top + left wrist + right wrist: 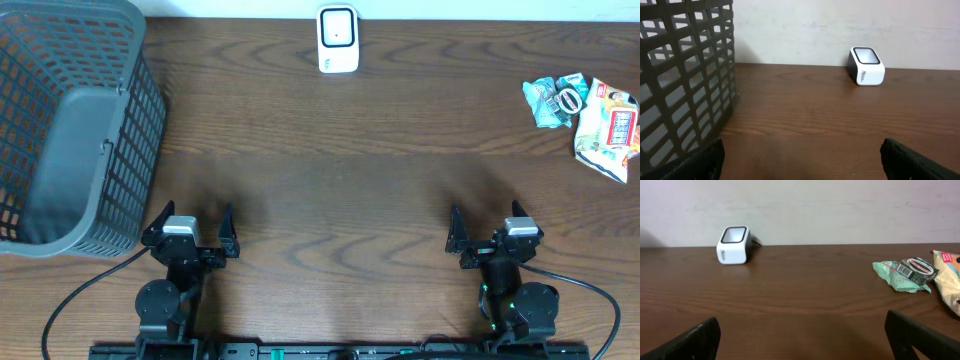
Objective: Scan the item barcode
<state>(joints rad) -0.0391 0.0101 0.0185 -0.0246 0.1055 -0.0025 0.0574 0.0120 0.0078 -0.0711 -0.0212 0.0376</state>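
Idle at near edge, left gripper [193, 222] and right gripper [490, 232], jaws spread, empty; crinkled teal foil snack packet [555, 100] far right, white cube scanner [338, 38] well apart. Risk: slick pkt slips in pinch; code possibly face-down, no read

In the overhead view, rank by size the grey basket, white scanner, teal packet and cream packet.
1. grey plastic mesh basket
2. cream snack packet
3. crumpled teal snack packet and white box-shaped barcode scanner look alike; unranked.
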